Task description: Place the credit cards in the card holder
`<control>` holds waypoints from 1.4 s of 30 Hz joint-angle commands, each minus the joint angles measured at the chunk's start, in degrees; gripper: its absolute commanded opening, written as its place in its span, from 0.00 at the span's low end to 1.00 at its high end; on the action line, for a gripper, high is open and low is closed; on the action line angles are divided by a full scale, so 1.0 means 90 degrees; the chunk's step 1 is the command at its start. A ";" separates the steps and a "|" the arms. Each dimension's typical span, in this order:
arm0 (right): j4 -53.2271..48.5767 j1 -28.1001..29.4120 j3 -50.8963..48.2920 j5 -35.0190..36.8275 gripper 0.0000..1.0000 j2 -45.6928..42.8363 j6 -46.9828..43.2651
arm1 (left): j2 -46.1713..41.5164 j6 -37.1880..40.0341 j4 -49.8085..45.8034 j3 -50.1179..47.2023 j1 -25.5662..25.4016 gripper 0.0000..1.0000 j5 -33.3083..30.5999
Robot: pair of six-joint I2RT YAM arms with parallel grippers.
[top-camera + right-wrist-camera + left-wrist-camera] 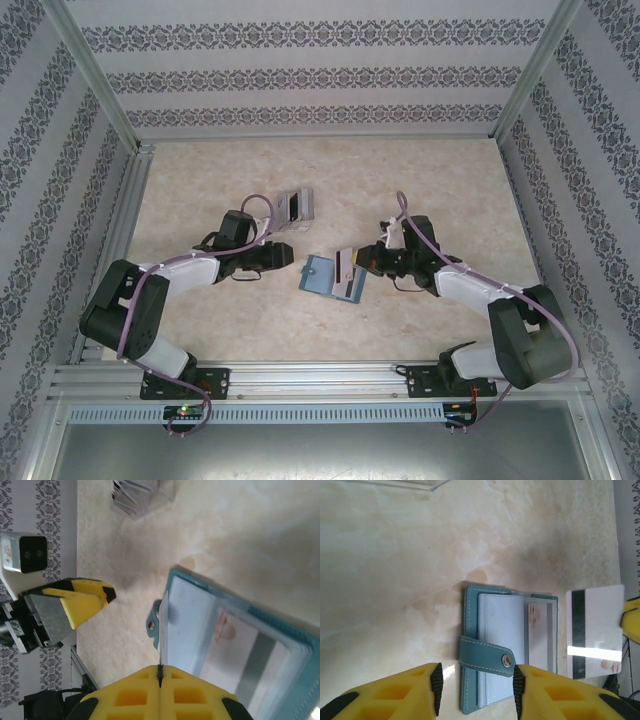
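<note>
The holder (316, 273) lies open and flat on the table (450, 180), a little toward 6 o'clock from the middle. It is teal outside with pale stitching along the rim and paler blue pockets inside. A teal strap (482, 655) with a metal snap (507, 660) is folded across the pockets. One pocket holds a tucked card (542, 635), pale with a grey stripe and a reddish mark too blurred to read.

The right claw (160, 670), at the holder's 3 o'clock, is pinched tight on a held card (595, 625), white with a dark stripe. From its own camera that card is seen edge-on, a thin line above the pockets. I cannot tell whether it touches the holder.

The left claw (476, 682) sits at the holder's 9 o'clock with its fingers partly open and nothing gripped. One of its yellow fingers covers the holder's near right corner in the left wrist view. In the right wrist view the holder runs off the frame at 4 o'clock.

A clear stand (293, 206) is at the holder's 11 o'clock, well apart. Something dark sits in it, too small to make out.
</note>
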 commanded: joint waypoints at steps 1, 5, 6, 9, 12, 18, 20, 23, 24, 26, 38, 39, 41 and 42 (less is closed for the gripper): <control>0.0644 0.0032 -0.0405 -0.0163 0.00 -0.0179 0.0365 | 0.0105 -0.0067 0.0361 -0.0041 -0.0079 0.44 -0.0255; 0.0972 0.0072 -0.0803 0.0006 0.00 -0.0234 0.0627 | 0.0206 -0.0164 0.0485 -0.0048 -0.0173 0.44 -0.0265; 0.1077 0.0080 -0.0877 0.0015 0.00 -0.0237 0.0682 | 0.0244 -0.0176 0.0486 -0.0037 -0.0215 0.44 -0.0274; 0.1174 0.0112 -0.0984 0.0125 0.00 -0.0209 0.0722 | 0.0368 -0.0129 0.0453 0.0011 -0.0321 0.44 -0.0350; 0.1497 0.0148 -0.1003 0.0096 0.00 -0.0002 0.0948 | 0.0406 -0.0203 0.0519 0.0022 -0.0331 0.44 -0.0455; 0.1837 0.0308 -0.0937 0.0158 0.00 0.0458 0.1086 | 0.0519 -0.0238 0.0566 0.0092 -0.0403 0.44 -0.0447; 0.2013 0.0322 -0.0926 0.0150 0.00 0.0607 0.1226 | 0.0568 -0.0277 0.0580 0.0108 -0.0436 0.44 -0.0435; 0.2212 0.0356 -0.0965 0.0224 0.00 0.0790 0.1307 | 0.0665 -0.0299 0.0652 0.0119 -0.0518 0.43 -0.0397; 0.2226 0.0356 -0.0955 0.0225 0.00 0.0846 0.1322 | 0.0692 -0.0311 0.0652 0.0128 -0.0533 0.44 -0.0411; 0.2324 0.0347 -0.0945 0.0192 0.00 0.0941 0.1395 | 0.0736 -0.0349 0.0675 0.0134 -0.0565 0.44 -0.0422; 0.2446 0.0232 -0.1024 0.0305 0.00 0.1192 0.1587 | 0.0784 -0.0352 0.0604 0.0187 -0.0644 0.43 -0.0499; 0.2446 0.0222 -0.1024 0.0298 0.00 0.1175 0.1618 | 0.0793 -0.0366 0.0620 0.0188 -0.0655 0.43 -0.0508; 0.2423 0.0220 -0.1060 0.0348 0.00 0.1075 0.1654 | 0.0815 -0.0410 0.0661 0.0197 -0.0669 0.43 -0.0477; 0.2361 0.0220 -0.1081 0.0416 0.00 0.1007 0.1638 | 0.0825 -0.0400 0.0674 0.0205 -0.0691 0.43 -0.0479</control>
